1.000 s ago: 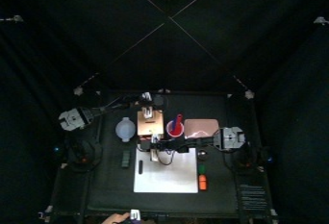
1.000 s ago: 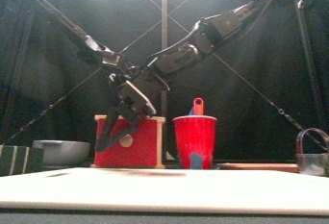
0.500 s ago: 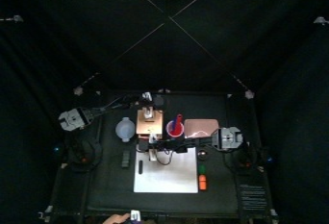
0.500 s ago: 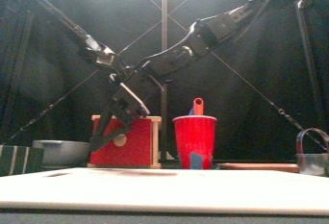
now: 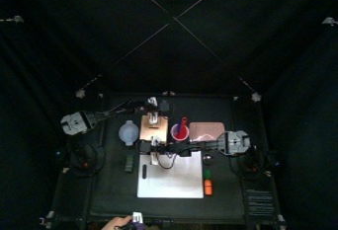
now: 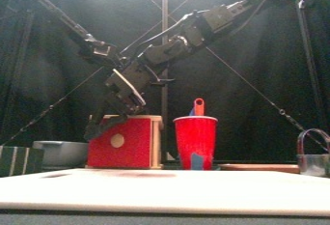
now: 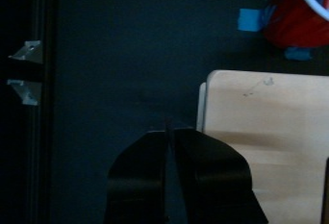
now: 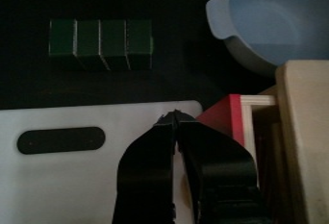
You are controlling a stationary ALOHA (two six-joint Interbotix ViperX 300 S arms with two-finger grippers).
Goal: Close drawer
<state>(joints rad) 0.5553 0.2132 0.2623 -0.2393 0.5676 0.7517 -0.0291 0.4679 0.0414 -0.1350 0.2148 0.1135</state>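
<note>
**Fig.: arms lifting off the drawer.** In the front view, the gripper that sat low against the drawer's [image 6: 123,144] red face a sec ago now hangs higher, up and to the left, leaving the knob uncovered. Right gripper [image 8: 168,118]: jaws pinched narrow, holding nothing, hovering just in front of the red face near the white board [image 8: 90,141]. Left gripper [image 7: 174,130]: jaws also close together and empty, beside the wooden box [image 7: 264,141]. The drawer sits in that box, left of the red cup [image 6: 196,137]. You don't have the push done yet: the drawer is still partly open, so close it before retreating.
</note>
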